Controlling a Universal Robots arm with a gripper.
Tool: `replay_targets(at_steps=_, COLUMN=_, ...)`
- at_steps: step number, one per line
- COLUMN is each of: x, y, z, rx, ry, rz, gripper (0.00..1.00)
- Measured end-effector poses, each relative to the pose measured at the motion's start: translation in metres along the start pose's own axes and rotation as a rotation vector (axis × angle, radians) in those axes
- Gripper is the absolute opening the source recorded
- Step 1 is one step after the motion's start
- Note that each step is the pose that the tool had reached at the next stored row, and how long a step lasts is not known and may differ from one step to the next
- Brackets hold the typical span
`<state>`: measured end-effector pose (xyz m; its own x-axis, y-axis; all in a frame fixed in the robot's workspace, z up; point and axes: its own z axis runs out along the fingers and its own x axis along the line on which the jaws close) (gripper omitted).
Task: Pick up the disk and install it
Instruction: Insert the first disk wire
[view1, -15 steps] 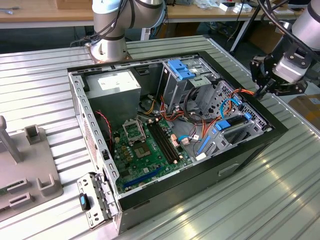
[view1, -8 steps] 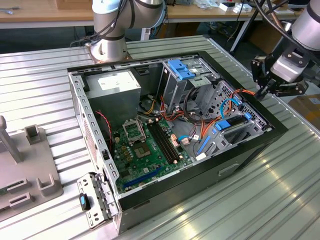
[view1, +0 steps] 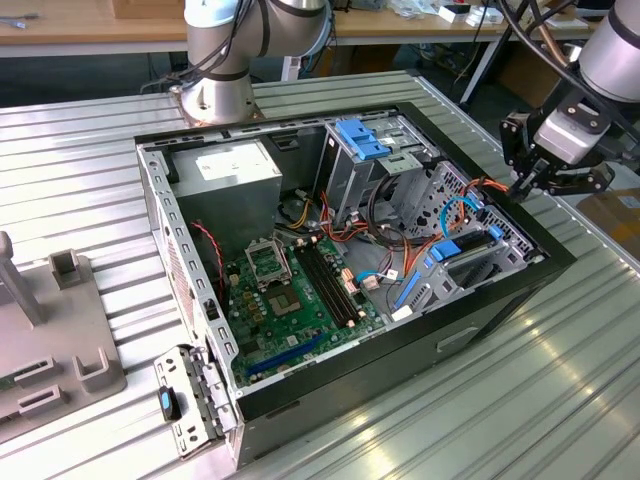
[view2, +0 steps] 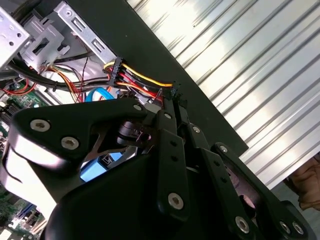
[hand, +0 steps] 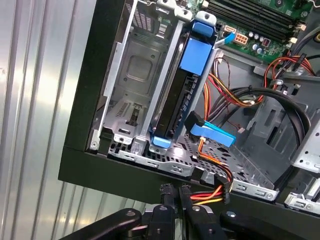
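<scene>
Resting on ribbed metal table (view1: 540, 400): case (view1: 490, 312) holding disk (hand: 175, 107); wooden bench (view1: 80, 25) behind.

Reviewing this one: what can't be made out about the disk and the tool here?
Disk seating: in the first wrist view the disk stands edge-on in the drive cage; the cage walls hide its faces and far end.
Under the tool: in the second wrist view its own black linkage blocks most of the computer case interior.
Tool body: cut off by the picture's edge in the first wrist view.
</scene>
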<state>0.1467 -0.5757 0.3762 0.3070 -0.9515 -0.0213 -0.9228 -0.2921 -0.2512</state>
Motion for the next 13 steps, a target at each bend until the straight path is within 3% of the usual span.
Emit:
replay_targets(at_steps=4, x=-0.0015, y=0.0048, z=-0.0012, rx=0.0004, ry=0.0046, rz=0.018, gripper=0.16)
replay_targets(at_steps=7, x=-0.0017, y=0.0053, z=-0.0014, rx=0.0011, ry=0.0146, rz=0.056, gripper=0.16)
replay_targets(at_steps=10, x=-0.0017, y=0.0054, z=-0.0014, rx=0.0013, ry=0.0148, rz=0.057, gripper=0.16)
replay_targets(at_steps=13, x=-0.0022, y=0.0079, z=-0.0021, rx=0.0031, ry=0.0098, rz=0.058, gripper=0.16)
